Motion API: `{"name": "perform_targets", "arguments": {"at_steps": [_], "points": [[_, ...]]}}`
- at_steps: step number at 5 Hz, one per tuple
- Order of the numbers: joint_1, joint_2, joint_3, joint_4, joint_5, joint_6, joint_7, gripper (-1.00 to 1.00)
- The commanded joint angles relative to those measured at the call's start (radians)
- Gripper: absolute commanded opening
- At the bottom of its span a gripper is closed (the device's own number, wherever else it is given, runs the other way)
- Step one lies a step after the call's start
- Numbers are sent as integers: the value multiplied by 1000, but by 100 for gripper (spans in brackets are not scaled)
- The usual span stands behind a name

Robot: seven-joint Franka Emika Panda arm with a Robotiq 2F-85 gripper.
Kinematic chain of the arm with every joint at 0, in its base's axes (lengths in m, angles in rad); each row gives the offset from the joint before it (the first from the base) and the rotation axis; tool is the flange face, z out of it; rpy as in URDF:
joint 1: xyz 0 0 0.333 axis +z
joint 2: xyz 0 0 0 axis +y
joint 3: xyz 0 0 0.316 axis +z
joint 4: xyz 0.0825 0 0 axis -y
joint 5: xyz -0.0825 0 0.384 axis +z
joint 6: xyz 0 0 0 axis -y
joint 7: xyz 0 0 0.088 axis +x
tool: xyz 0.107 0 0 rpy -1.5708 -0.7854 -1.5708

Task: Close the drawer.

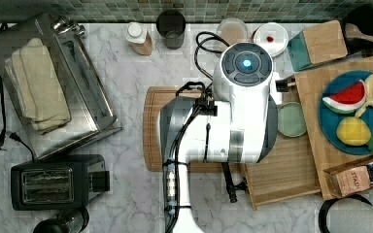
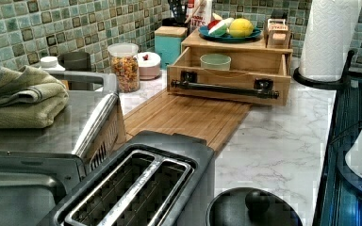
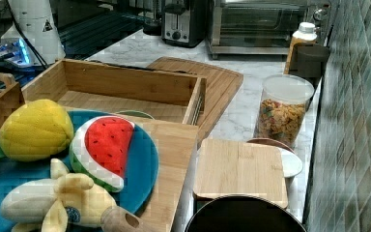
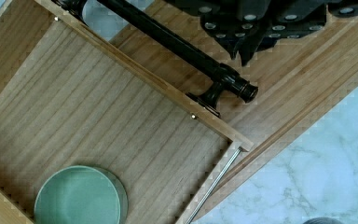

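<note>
I see the shallow light-bamboo drawer (image 4: 112, 140) pulled out from under the fruit-plate slab (image 2: 226, 43), holding a green dish (image 4: 79, 196). It looks rigid and light-running; I'd push its black bar handle (image 2: 224, 88). I cannot tell the jaws' state.

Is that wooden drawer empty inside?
No, in the left view the open drawer holds a pale green bowl sitting on its floor behind the black handle.
</note>
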Motion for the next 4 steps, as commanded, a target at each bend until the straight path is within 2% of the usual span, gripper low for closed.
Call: {"name": "perform_targets", "arguments": {"at_steps": [1, 2, 3, 4], "points": [[9, -102, 8, -117, 130, 85, -185, -100], [47, -144, 43, -174, 125, 124, -238, -100], [78, -206, 60, -277, 159, 223, -248, -100], [83, -253, 95, -373, 142, 301, -326, -100]]}}
